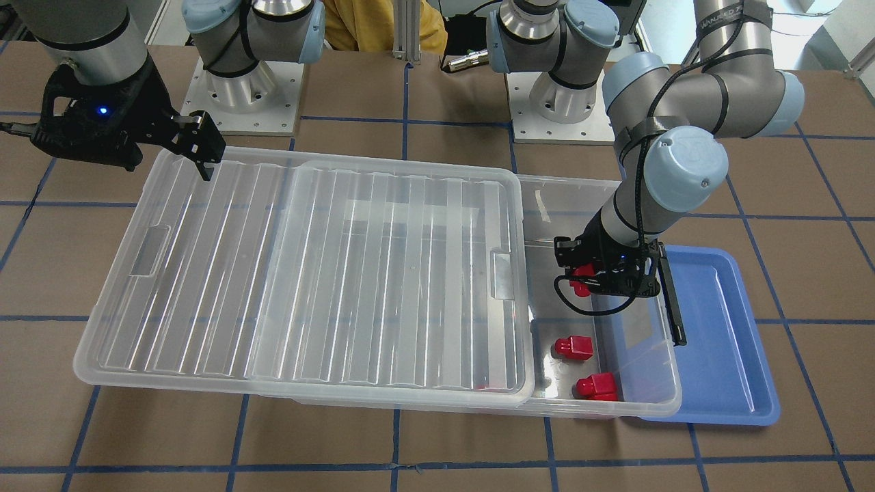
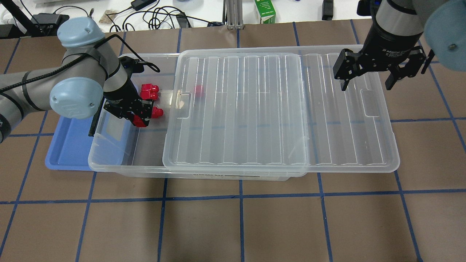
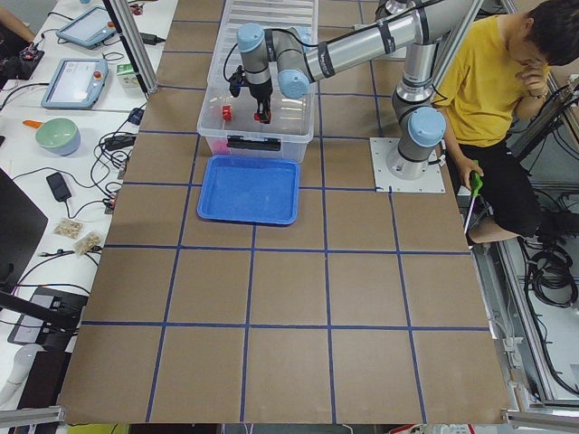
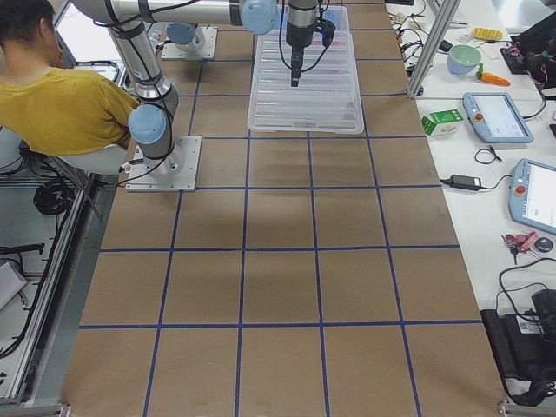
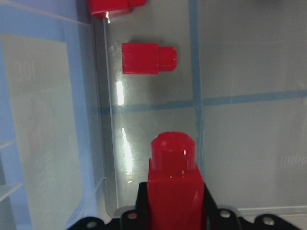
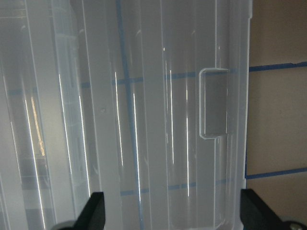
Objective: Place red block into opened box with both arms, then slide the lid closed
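The clear box point(image 2: 127, 169) lies across the table with its ridged lid point(image 2: 255, 109) slid toward the robot's right, leaving the left end uncovered. In that open end my left gripper point(image 2: 147, 113) is shut on a red block point(image 5: 172, 182), stub pointing forward, well above the box floor. Two more red blocks point(image 2: 150, 88) point(image 2: 149, 95) lie on the floor beyond it; one point(image 5: 148, 58) shows clearly in the left wrist view. My right gripper point(image 2: 366, 86) hangs open above the lid's overhanging end, its fingertips point(image 6: 96, 211) wide apart near the lid's notch point(image 6: 213, 105).
A blue tray point(image 2: 69, 145) lies partly under the box's left end, by the black latch bar point(image 1: 673, 301). Robot bases point(image 1: 239, 89) stand behind the box. A person in yellow point(image 3: 488, 81) sits by the robot. Tablets, cables and a bowl lie past the table's far edge point(image 3: 81, 81).
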Robot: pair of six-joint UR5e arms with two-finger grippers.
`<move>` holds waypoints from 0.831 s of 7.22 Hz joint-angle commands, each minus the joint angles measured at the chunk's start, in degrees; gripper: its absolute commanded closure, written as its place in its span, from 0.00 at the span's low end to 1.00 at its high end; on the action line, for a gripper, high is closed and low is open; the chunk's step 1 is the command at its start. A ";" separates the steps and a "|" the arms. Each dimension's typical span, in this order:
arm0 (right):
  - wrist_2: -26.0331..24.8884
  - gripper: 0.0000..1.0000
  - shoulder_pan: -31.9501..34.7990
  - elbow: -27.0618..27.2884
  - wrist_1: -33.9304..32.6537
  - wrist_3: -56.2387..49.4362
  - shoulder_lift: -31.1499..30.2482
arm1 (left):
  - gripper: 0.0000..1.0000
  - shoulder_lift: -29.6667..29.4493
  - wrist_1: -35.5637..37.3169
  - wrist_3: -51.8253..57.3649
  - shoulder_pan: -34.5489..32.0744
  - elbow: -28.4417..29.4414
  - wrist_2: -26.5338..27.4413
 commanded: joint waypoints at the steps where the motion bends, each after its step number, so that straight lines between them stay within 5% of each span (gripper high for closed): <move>1: -0.09 0.00 0.00 0.00 -0.02 -0.08 0.07 | 1.00 -1.81 7.95 -0.38 0.21 -4.24 -0.09; 6: -0.09 0.00 0.00 0.00 -0.02 0.00 0.07 | 1.00 -4.72 7.98 -1.26 0.12 -5.05 -0.18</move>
